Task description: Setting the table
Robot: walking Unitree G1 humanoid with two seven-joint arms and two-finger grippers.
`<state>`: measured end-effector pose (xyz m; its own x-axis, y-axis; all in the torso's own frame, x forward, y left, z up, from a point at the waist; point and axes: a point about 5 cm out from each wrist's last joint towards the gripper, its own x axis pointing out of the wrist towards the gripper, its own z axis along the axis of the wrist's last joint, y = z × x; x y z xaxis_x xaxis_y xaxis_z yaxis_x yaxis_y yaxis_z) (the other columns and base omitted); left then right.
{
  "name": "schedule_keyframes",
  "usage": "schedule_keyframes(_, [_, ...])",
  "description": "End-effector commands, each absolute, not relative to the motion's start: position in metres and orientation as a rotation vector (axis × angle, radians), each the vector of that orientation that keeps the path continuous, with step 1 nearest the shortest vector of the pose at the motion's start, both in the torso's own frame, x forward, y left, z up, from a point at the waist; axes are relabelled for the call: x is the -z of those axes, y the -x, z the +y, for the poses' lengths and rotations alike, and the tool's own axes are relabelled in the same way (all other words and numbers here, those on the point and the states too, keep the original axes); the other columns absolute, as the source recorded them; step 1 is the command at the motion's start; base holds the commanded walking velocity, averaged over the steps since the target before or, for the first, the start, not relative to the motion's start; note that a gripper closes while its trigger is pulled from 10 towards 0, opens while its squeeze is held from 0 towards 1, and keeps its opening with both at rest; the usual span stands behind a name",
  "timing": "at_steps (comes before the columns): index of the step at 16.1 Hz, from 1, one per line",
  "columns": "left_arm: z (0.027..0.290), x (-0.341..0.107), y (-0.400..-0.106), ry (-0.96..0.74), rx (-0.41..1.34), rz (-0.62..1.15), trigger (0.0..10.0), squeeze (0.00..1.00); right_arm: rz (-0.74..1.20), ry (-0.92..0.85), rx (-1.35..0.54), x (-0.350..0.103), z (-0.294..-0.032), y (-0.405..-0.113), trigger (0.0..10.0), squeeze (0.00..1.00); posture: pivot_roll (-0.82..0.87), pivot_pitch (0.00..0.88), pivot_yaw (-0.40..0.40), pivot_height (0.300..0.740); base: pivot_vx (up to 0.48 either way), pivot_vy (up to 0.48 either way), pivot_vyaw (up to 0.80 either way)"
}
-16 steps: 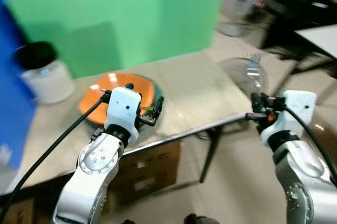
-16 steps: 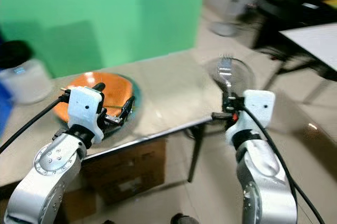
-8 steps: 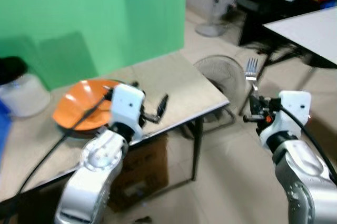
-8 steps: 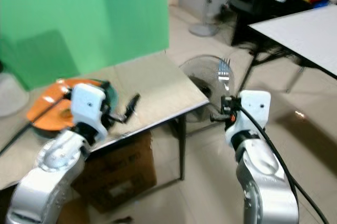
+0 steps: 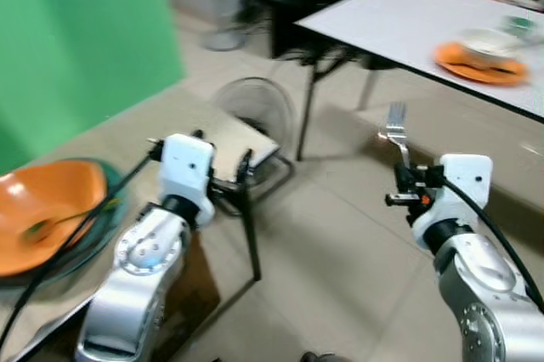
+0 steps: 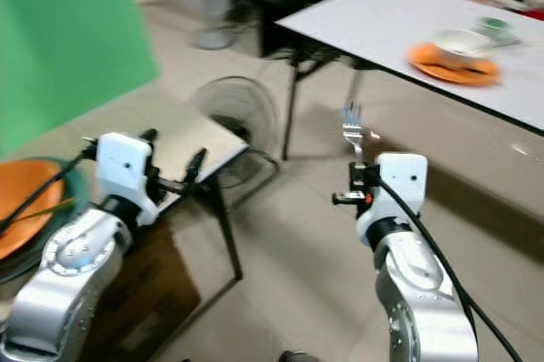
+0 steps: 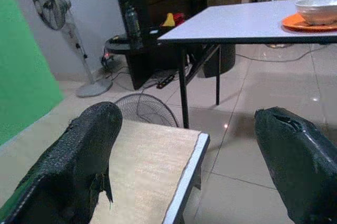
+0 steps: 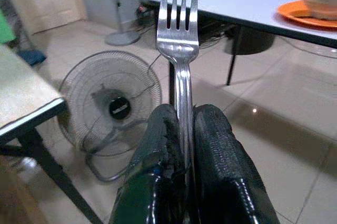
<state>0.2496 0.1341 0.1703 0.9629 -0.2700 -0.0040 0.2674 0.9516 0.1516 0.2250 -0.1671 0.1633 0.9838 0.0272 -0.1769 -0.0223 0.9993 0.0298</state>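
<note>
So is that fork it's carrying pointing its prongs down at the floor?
No, the fork is roughly level in the right gripper, prongs pointing forward.

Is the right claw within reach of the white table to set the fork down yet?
Probably not. The right claw holds the fork roughly level over bare floor, and the white table stands well beyond it.
</note>
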Motion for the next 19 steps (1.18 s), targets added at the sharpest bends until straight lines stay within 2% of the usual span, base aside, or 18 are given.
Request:
schedule_keyframes(1, [0.135,-0.17,-0.251,-0.143,0.264,-0.025,10.0,0.0,0.162,-0.021,-0.006,-0.166,-0.169,-0.226,10.0,0.0,0.08,0.0,0.039,0.74,0.0,0.0,-0.8])
schedule_keyframes(8, [0.129,-0.167,-0.253,-0.139,0.29,-0.019,10.0,0.0,0.16,0.005,0.016,-0.17,-0.173,-0.223,10.0,0.0,0.05,0.0,0.047,0.74,0.0,0.0,-0.8])
schedule_keyframes(13, [0.121,-0.169,-0.261,-0.107,0.314,-0.028,10.0,0.0,0.159,0.017,0.032,-0.172,-0.174,-0.22,10.0,0.0,0.03,0.0,0.067,0.74,0.0,-0.352,-0.77])
schedule_keyframes(19, [0.119,-0.166,-0.26,-0.083,0.359,-0.025,10.0,0.0,0.155,0.014,0.052,-0.174,-0.179,-0.22,10.0,0.0,0.02,0.0,0.062,0.74,0.0,0.0,-0.07])
